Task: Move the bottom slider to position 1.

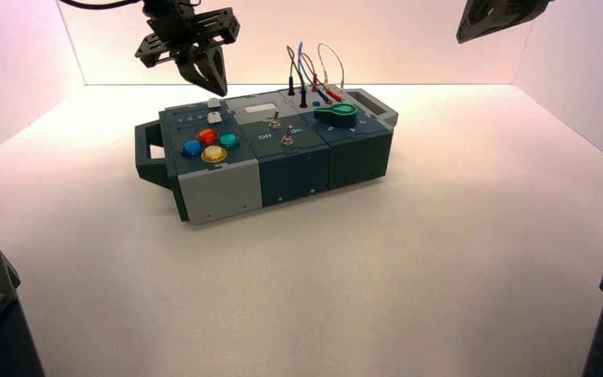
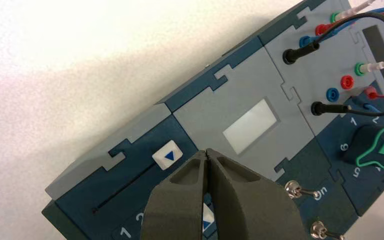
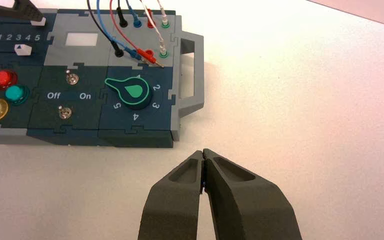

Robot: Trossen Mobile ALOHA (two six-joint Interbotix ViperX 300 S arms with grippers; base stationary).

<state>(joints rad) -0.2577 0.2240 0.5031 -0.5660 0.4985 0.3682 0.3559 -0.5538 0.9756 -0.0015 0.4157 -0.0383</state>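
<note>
So, closest to the camera on the long dark blue-and-grey box [image 1: 275,149] are four round plastic buttons, blue [image 1: 191,148], yellow [image 1: 214,154], green [image 1: 228,141] and red [image 1: 207,137], on its left section. Two metal toggle switches [image 3: 65,112] stand mid-box, and a green-rimmed dark knob [image 1: 336,115] sits right of them. Just beyond the buttons is the bottom slider's white cap with a blue triangle [image 1: 214,118], away from the 1. The top slider's similar cap [image 1: 213,103] is farther back, with the left gripper [image 1: 218,93] right near it, closed, nothing in it. Coloured wires [image 1: 314,71] rise at the box's far right. The right gripper [image 3: 203,151], also closed, hangs well off the box's right. In the left wrist view, the left gripper hides part of the bottom cap and most of the numbers.
</note>
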